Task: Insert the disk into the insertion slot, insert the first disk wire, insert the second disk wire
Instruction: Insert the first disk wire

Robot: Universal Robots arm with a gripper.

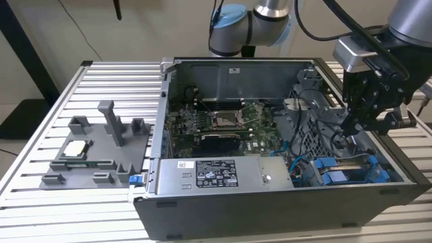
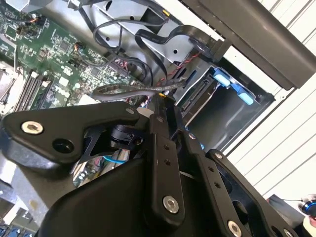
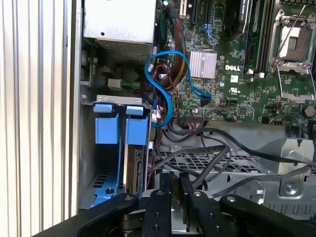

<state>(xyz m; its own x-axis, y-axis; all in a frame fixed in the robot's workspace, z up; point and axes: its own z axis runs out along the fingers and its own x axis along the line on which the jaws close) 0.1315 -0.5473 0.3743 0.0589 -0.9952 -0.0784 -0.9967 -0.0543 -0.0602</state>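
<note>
Poised above the drive end of the open grey sheet-metal case (image 1: 270,212): the tool (image 1: 352,132), black jointed links with bright screw heads. Fingers (image 3: 166,183) set nearly together, a thin gap between. Cannot tell whether gripping the flat grey cable (image 2: 133,90) crossing the tips. Seated in the dark metal insertion slot (image 3: 88,148), just beside a second blue frame (image 3: 106,131): the disk (image 3: 136,131), silver edge under glossy blue plastic. Far end hidden behind the tool's links. Case set on a ribbed aluminium surface (image 1: 68,212).
</note>
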